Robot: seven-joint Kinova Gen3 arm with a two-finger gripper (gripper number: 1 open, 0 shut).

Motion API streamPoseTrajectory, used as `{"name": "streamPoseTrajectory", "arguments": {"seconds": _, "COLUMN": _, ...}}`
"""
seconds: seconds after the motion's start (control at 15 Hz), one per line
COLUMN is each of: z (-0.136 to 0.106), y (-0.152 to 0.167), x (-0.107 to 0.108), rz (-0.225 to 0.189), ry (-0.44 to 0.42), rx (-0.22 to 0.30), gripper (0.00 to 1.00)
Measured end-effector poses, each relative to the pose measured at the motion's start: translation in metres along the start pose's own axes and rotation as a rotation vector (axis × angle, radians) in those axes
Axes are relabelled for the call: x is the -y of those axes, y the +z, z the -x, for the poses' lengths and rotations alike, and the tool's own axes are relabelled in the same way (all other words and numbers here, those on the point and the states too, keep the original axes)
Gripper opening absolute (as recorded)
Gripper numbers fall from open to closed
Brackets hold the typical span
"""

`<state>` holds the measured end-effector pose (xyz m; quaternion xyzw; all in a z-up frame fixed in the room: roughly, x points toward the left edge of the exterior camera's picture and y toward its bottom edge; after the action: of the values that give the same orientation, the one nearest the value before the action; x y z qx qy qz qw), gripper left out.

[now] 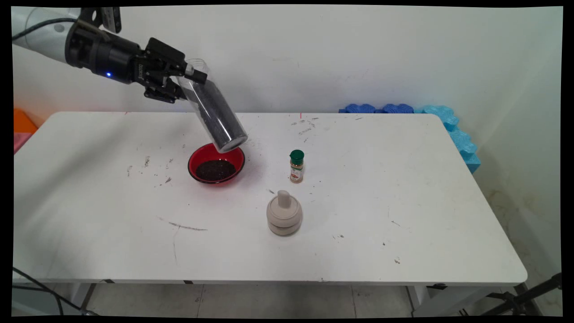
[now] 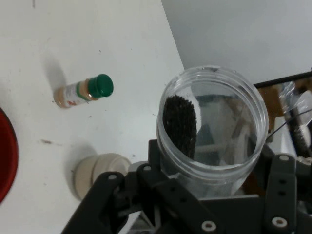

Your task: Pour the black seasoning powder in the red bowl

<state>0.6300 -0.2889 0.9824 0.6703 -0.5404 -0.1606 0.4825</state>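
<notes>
My gripper [image 1: 186, 83] is shut on a clear plastic jar [image 1: 213, 107] part filled with dark grains. The jar is tilted, its mouth up by the gripper and its base low over the far rim of a red bowl [image 1: 216, 164]. The bowl holds a heap of the same dark grains. In the hand view the jar [image 2: 212, 129] fills the middle, its open mouth facing the camera with dark grains along its left inner wall, and the red bowl's rim [image 2: 7, 161] shows at the left edge.
A small spice bottle with a green cap [image 1: 296, 166] stands right of the bowl, also seen as the spice bottle [image 2: 84, 91]. A beige lidded pot with a knob [image 1: 284, 213] sits nearer the front. Blue foam pieces [image 1: 448, 123] lie along the far right edge. Dark specks are scattered on the table [image 1: 381, 202].
</notes>
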Motion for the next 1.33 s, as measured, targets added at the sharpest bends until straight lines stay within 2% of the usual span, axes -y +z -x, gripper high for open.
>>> {"name": "streamPoseTrajectory", "arguments": {"seconds": 0.4, "z": 0.001, "y": -0.006, "x": -0.014, "rz": -0.019, "ry": 0.178, "rx": 0.002, "gripper": 0.00}}
{"name": "streamPoseTrajectory", "arguments": {"seconds": 1.07, "z": 0.010, "y": -0.014, "x": -0.047, "rz": -0.068, "ry": 0.576, "rx": 0.023, "gripper": 0.00}}
{"name": "streamPoseTrajectory", "arguments": {"seconds": 1.33, "z": 0.013, "y": -0.015, "x": -0.058, "rz": -0.080, "ry": 0.703, "rx": 0.041, "gripper": 0.00}}
